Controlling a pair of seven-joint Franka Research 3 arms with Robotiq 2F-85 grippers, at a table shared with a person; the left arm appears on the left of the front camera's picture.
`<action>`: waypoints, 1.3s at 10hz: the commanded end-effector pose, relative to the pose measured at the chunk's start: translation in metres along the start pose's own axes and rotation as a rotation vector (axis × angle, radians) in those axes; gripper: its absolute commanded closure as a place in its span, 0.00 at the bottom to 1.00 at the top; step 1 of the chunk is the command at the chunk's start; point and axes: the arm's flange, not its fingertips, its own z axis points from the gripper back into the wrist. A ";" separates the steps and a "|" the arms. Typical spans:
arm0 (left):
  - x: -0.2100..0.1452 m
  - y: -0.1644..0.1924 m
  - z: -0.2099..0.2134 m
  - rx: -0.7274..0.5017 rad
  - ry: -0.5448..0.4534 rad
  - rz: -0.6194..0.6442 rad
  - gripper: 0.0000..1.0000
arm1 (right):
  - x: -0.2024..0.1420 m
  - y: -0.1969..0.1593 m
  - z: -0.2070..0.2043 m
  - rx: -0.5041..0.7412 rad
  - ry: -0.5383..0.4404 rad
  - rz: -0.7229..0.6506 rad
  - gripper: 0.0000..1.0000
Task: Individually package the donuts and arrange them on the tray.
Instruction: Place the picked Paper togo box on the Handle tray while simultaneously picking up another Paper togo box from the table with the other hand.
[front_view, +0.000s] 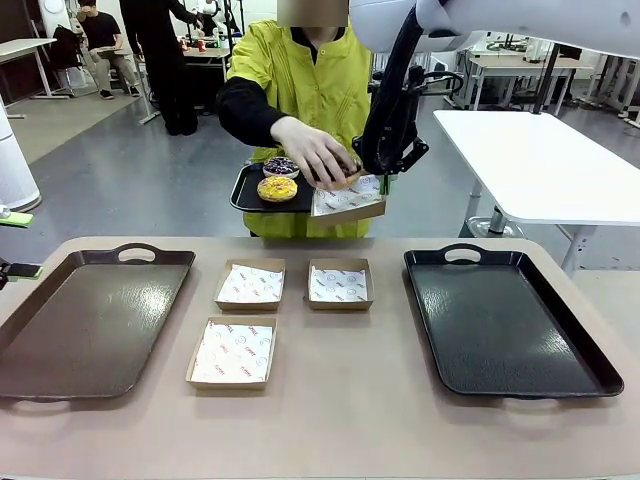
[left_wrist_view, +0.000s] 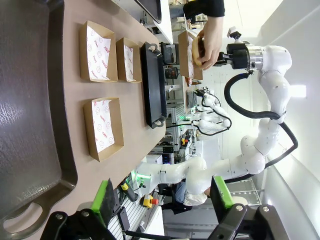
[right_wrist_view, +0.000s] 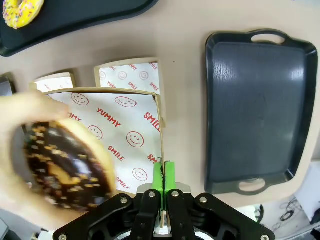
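The right gripper (right_wrist_view: 164, 176) was clamped on the rim of a box (right_wrist_view: 125, 135), held in the air beyond the bench (front_view: 340, 400). A person's hand (front_view: 312, 150) held a chocolate donut (right_wrist_view: 65, 170) over it. The yellow donut (front_view: 277, 188) and purple donut (front_view: 280, 165) lay on the person's small tray (front_view: 245, 195). The left gripper (left_wrist_view: 164, 197) stood wide open, empty.

I'm working in what looks like a robotics lab, an open hall and not a home. Across the upper part of the front view runs a bare grey floor (front_view: 130, 170) with plain white work tables: one white table (front_view: 540, 165) at right, another desk (front_view: 22, 45) at upper left beside a seated person (front_view: 98, 40). A white robot arm (front_view: 560, 20) enters at upper right.
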 end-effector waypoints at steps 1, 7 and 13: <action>-0.001 -0.001 0.003 -0.012 -0.002 -0.007 0.00 | -0.005 -0.005 -0.002 -0.001 0.005 -0.002 1.00; -0.001 -0.001 0.003 -0.012 -0.002 -0.007 0.00 | -0.005 -0.005 -0.002 -0.001 0.005 -0.002 1.00; -0.001 -0.001 0.003 -0.012 -0.002 -0.007 0.00 | -0.005 -0.005 -0.002 -0.001 0.005 -0.002 1.00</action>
